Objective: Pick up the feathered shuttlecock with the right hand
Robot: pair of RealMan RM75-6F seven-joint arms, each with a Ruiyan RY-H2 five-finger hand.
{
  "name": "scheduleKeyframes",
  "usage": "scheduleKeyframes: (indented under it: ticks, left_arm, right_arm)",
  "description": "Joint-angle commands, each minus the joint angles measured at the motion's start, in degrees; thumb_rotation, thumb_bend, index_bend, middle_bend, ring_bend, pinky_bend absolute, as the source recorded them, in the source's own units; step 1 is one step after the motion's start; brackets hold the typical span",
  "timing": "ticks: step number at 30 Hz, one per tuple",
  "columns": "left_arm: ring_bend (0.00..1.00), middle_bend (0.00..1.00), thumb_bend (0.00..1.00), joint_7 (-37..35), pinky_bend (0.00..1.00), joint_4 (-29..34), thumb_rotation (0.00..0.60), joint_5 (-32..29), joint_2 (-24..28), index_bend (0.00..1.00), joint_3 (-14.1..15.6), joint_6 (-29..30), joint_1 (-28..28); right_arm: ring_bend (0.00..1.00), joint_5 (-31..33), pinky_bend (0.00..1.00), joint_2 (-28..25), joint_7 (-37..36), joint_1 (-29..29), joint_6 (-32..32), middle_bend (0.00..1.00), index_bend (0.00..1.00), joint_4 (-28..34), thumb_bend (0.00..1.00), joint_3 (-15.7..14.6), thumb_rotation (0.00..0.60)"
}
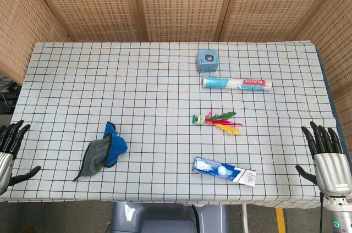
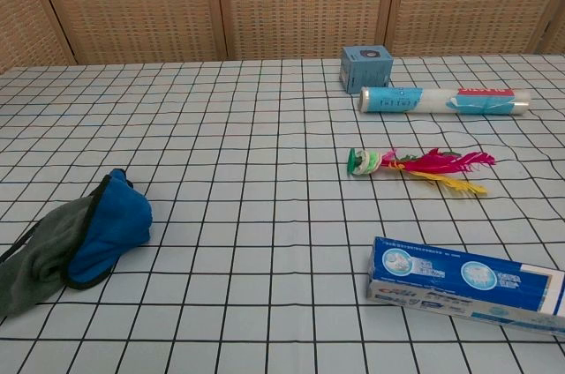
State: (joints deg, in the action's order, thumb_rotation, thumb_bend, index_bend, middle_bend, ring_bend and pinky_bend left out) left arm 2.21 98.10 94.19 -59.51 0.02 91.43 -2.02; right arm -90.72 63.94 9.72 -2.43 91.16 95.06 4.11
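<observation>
The feathered shuttlecock (image 1: 217, 121) (image 2: 415, 165) lies flat on the checked tablecloth right of centre, its green-and-white base to the left and its red, green and yellow feathers fanned to the right. My right hand (image 1: 325, 154) hovers at the table's right front corner, fingers spread and holding nothing, well to the right of the shuttlecock. At the left front edge my left hand (image 1: 11, 148) is open too. Neither hand shows in the chest view.
A blue toothpaste box (image 1: 224, 171) (image 2: 466, 284) lies in front of the shuttlecock. Behind it lie a plastic-wrap roll (image 1: 236, 83) (image 2: 444, 100) and a small blue cube box (image 1: 207, 61) (image 2: 365, 68). A grey-and-blue cloth (image 1: 104, 153) (image 2: 79, 241) sits front left.
</observation>
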Motion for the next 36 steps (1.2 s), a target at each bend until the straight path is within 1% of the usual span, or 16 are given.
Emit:
scheduleKeyframes:
  ticks: [1,6,8,10,12,13,14,16,19,21,22,25,27,32,34,36]
  left_arm:
    - [0.00,0.00,0.00,-0.2,0.00,0.0,0.600,-0.2,0.0,0.00,-0.1,0.0,0.0]
    - [0.00,0.00,0.00,-1.1,0.00,-0.5,0.600,-0.7,-0.2,0.00,-0.6,-0.1,-0.2]
    - [0.00,0.00,0.00,-0.9,0.00,-0.6,0.600,-1.1,-0.4,0.00,-0.8,-0.4,-0.4]
    - [0.00,0.00,0.00,-0.7,0.00,-0.9,0.600,-1.7,-0.9,0.00,-1.2,-0.9,-0.8]
    - [0.00,0.00,0.00,-0.3,0.00,-1.6,0.600,-2.2,-1.8,0.00,-1.7,-1.3,-1.3]
    - [0.00,0.00,0.00,0.0,0.00,-1.9,0.600,-2.5,-2.2,0.00,-1.9,-1.7,-1.5]
    - [0.00,0.00,0.00,0.6,0.00,-2.4,0.600,-3.2,-2.8,0.00,-2.1,-2.6,-2.0]
    - [0.00,0.00,0.00,1.4,0.00,-2.8,0.600,-3.9,-3.4,0.00,-2.4,-3.4,-2.4]
    - [0.00,0.00,0.00,2.9,0.00,-3.1,0.600,-5.6,-4.2,0.00,-2.6,-5.2,-3.0]
    - [0.00,0.00,0.00,3.5,0.00,-2.9,0.600,-6.4,-4.3,0.00,-2.5,-6.4,-3.3]
    - [0.00,0.00,0.00,3.8,0.00,-2.8,0.600,-6.7,-4.4,0.00,-2.5,-6.8,-3.5]
    - [0.00,0.00,0.00,5.0,0.00,-2.5,0.600,-7.6,-4.7,0.00,-2.6,-7.6,-3.8]
    - [0.00,0.00,0.00,5.4,0.00,-2.3,0.600,-8.0,-4.8,0.00,-2.6,-7.9,-3.9]
    - [0.00,0.00,0.00,6.0,0.00,-2.3,0.600,-9.4,-5.0,0.00,-3.0,-8.8,-4.3]
    - [0.00,0.00,0.00,6.1,0.00,-2.4,0.600,-9.8,-5.1,0.00,-3.1,-9.0,-4.5]
    - [0.00,0.00,0.00,6.2,0.00,-2.5,0.600,-10.1,-5.2,0.00,-3.2,-9.3,-4.7]
  right_arm:
    - [0.00,0.2,0.00,-0.1,-0.3,-0.1,-0.4,0.00,0.00,-0.1,0.00,-0.1,0.600]
    - [0.00,1.0,0.00,0.0,-1.3,-2.1,-4.8,0.00,0.00,0.0,0.00,-0.2,0.600]
    - [0.00,1.8,0.00,0.1,-0.4,-3.8,-7.2,0.00,0.00,-0.1,0.00,0.5,0.600]
    - [0.00,2.4,0.00,0.3,2.2,-6.5,-10.3,0.00,0.01,-0.6,0.00,1.9,0.600]
    - [0.00,2.5,0.00,0.9,4.1,-9.4,-13.2,0.00,0.05,-1.5,0.00,3.2,0.600]
    - [0.00,3.0,0.00,1.2,4.5,-10.8,-14.7,0.00,0.09,-1.6,0.00,3.8,0.600]
    - [0.00,4.0,0.00,1.9,4.4,-13.5,-18.1,0.00,0.12,-1.9,0.00,5.1,0.600]
    - [0.00,5.7,0.00,2.7,4.5,-16.0,-21.4,0.00,0.19,-2.4,0.00,6.2,0.600]
    - [0.00,11.0,0.00,4.7,5.2,-20.4,-28.3,0.00,0.26,-2.8,0.00,8.2,0.600]
    - [0.00,14.9,0.00,6.3,6.4,-22.9,-32.2,0.00,0.28,-3.0,0.04,9.2,0.600]
    - [0.00,16.3,0.00,7.1,7.3,-23.9,-33.3,0.00,0.30,-3.5,0.08,9.6,0.600]
    - [0.00,20.4,0.00,10.8,10.9,-26.9,-35.1,0.00,0.36,-6.5,0.15,10.5,0.600]
    - [0.00,22.5,0.00,13.0,12.1,-28.1,-35.4,0.00,0.38,-8.4,0.20,10.9,0.600]
    - [0.00,26.5,0.00,16.7,14.2,-30.4,-36.9,0.00,0.43,-13.3,0.36,10.7,0.600]
    - [0.00,27.4,0.00,17.6,14.3,-30.9,-37.2,0.00,0.44,-14.3,0.40,10.5,0.600]
    - [0.00,27.9,0.00,18.3,14.2,-31.2,-37.4,0.00,0.46,-15.1,0.42,10.2,0.600]
